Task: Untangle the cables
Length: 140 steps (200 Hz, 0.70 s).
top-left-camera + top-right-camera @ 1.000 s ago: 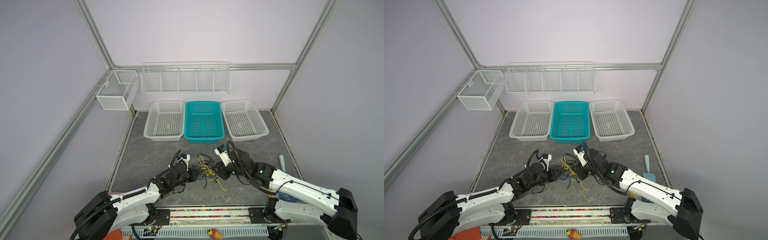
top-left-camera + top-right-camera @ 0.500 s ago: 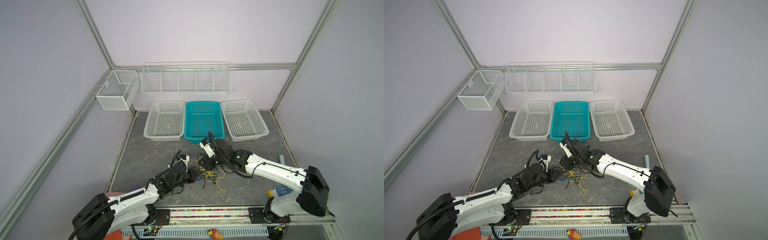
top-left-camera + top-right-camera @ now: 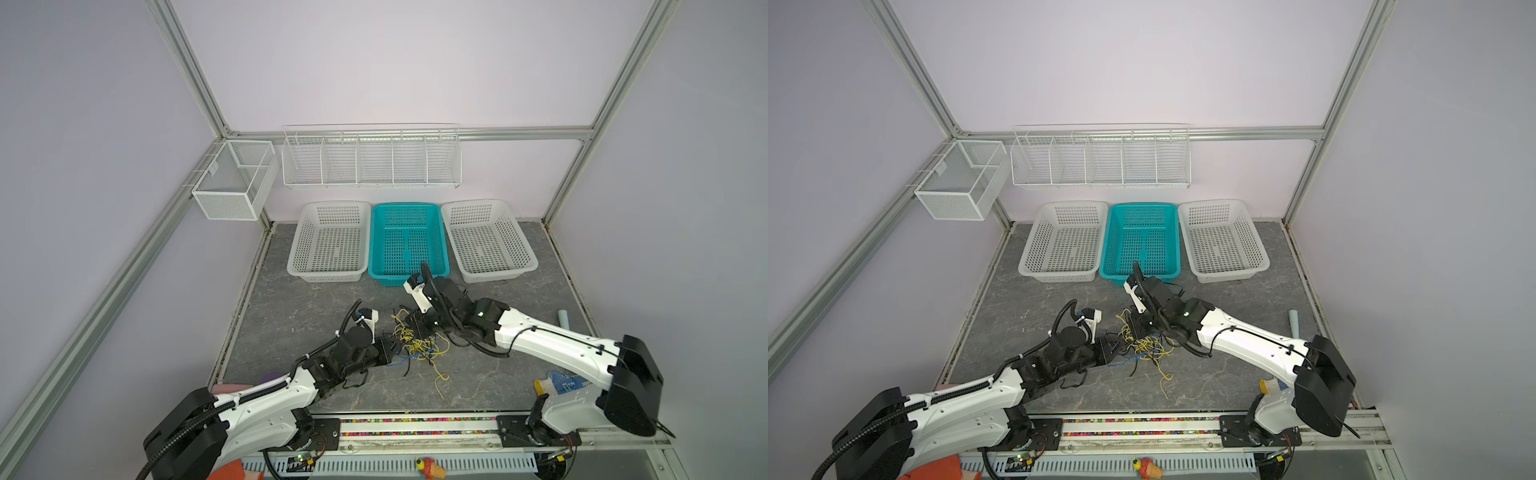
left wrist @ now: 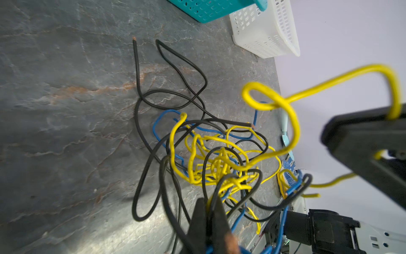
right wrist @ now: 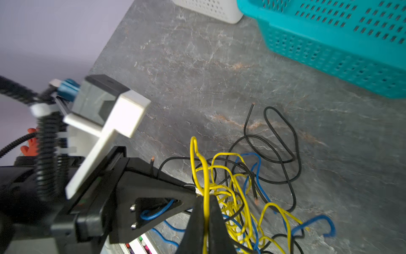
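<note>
The cables (image 3: 417, 345) (image 3: 1144, 345) lie as one yellow, black and blue tangle on the grey floor in both top views. My left gripper (image 3: 388, 352) (image 3: 1115, 347) lies low at the tangle's left edge. In the left wrist view, the left gripper (image 4: 208, 211) is shut on a few black, yellow and blue strands. My right gripper (image 3: 415, 326) (image 3: 1136, 328) reaches into the tangle's far side. The right wrist view shows the right gripper (image 5: 206, 204) shut on a yellow cable (image 5: 205, 176). The two grippers' tips nearly touch.
Behind the tangle stand a white basket (image 3: 332, 204), a teal basket (image 3: 405, 205) and a second white basket (image 3: 473, 203). A wire shelf (image 3: 372, 158) and a mesh box (image 3: 235, 178) hang on the walls. A pale blue tube (image 3: 564, 320) lies at the right.
My right arm has swung left and back over the tangle's far side, and its jaws have closed on a yellow cable. The left gripper has stayed shut in place.
</note>
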Available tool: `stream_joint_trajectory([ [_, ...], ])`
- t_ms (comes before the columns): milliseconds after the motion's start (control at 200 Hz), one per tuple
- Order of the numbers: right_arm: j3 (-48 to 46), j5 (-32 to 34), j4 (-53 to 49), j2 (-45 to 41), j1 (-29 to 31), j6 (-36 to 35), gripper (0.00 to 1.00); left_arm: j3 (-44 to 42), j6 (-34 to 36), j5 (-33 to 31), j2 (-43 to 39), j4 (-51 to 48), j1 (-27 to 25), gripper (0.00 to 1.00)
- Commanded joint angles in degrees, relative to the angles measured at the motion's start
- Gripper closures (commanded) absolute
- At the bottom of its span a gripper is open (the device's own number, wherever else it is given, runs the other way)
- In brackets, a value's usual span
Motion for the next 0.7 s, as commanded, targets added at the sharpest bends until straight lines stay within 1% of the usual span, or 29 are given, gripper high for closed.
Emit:
stream_joint_trajectory([
  [0,-0.58,3.94,3.04,-6.19,-1.18,-1.09,0.94,-1.41,0.13,0.17,-0.06,0.1,0.04,1.0],
  [145,-0.38,4.48,2.92,-13.97,-2.69,-1.93,0.94,-1.76,0.35,-0.1,0.63,-0.45,0.1,1.0],
  [340,2.72,4.22,-0.12,-20.6,-3.28,-3.48,0.94,-1.76,0.8,-0.93,2.23,-0.74,0.09,1.0],
  [485,3.81,6.97,-1.75,-25.43,-3.63,-4.48,0.94,-1.51,1.33,-2.27,2.78,-2.87,0.1,1.0],
  [695,5.11,11.32,-4.69,-30.36,-4.34,-6.32,0.94,-1.91,1.18,-6.69,0.57,-6.62,0.05,1.0],
])
